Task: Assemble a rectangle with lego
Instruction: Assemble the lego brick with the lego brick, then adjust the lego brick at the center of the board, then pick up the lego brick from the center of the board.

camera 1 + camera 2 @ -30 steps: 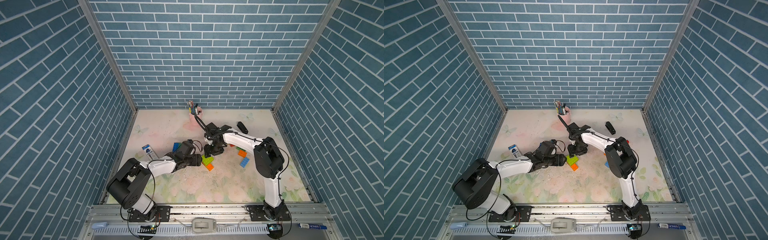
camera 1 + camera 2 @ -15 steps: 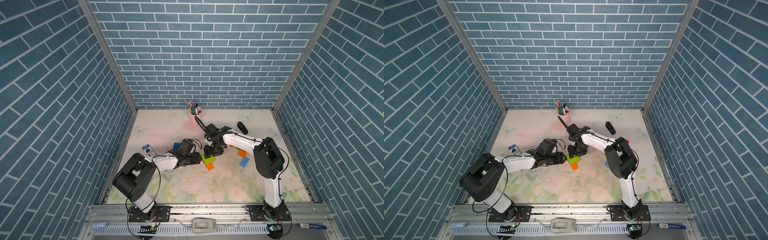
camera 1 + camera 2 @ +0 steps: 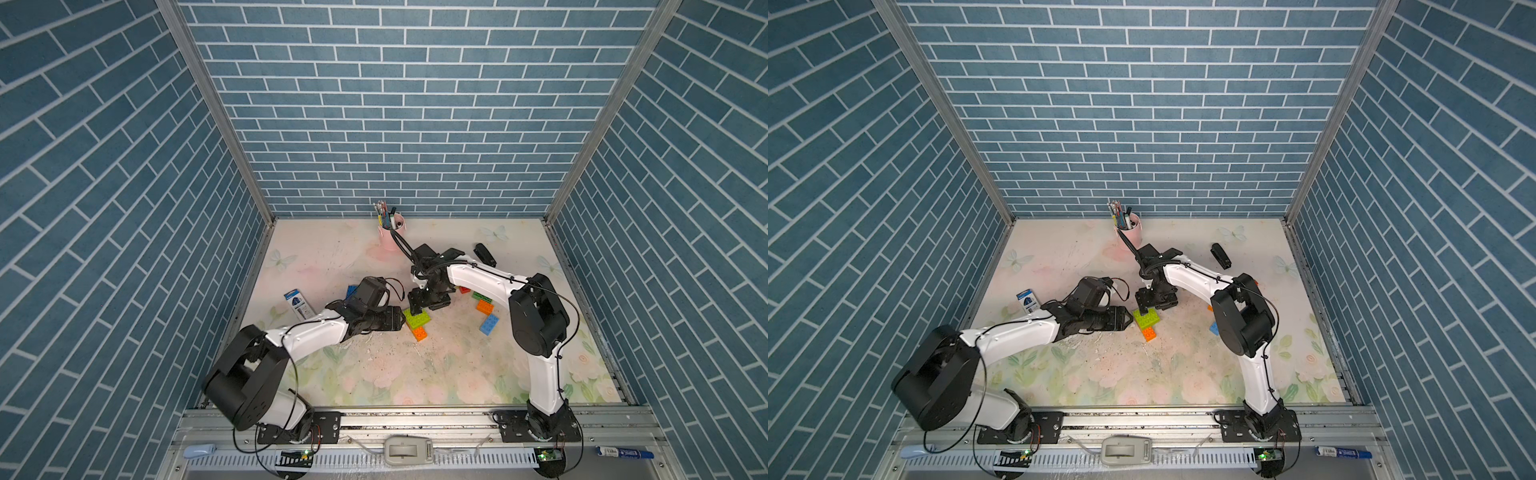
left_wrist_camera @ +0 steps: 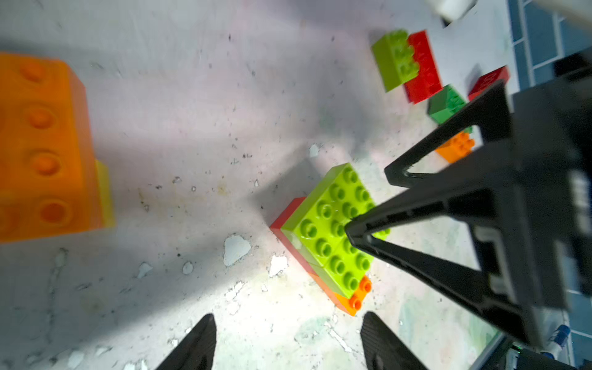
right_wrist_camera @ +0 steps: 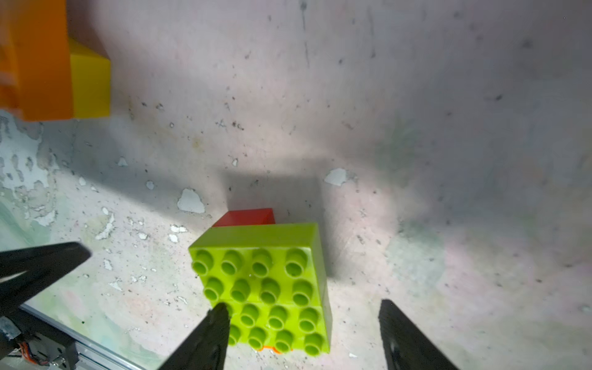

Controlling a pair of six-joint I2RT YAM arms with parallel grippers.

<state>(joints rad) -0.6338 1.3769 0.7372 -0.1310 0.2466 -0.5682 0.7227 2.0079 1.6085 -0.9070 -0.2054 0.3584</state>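
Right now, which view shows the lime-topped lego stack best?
The left wrist view: the lego stack shows whole, lime bricks over red and orange, with only the right gripper crossing one edge. In the right wrist view the stack is closer, its lower layers mostly hidden. In both top views the stack is tiny.

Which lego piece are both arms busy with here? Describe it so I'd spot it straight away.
Start at the middle of the floral tabletop, where the left gripper and right gripper converge. There sits the lime stack. Unlike the loose bricks nearby, it has a square lime top, four studs by four, with red showing under one end and orange poking out the other.
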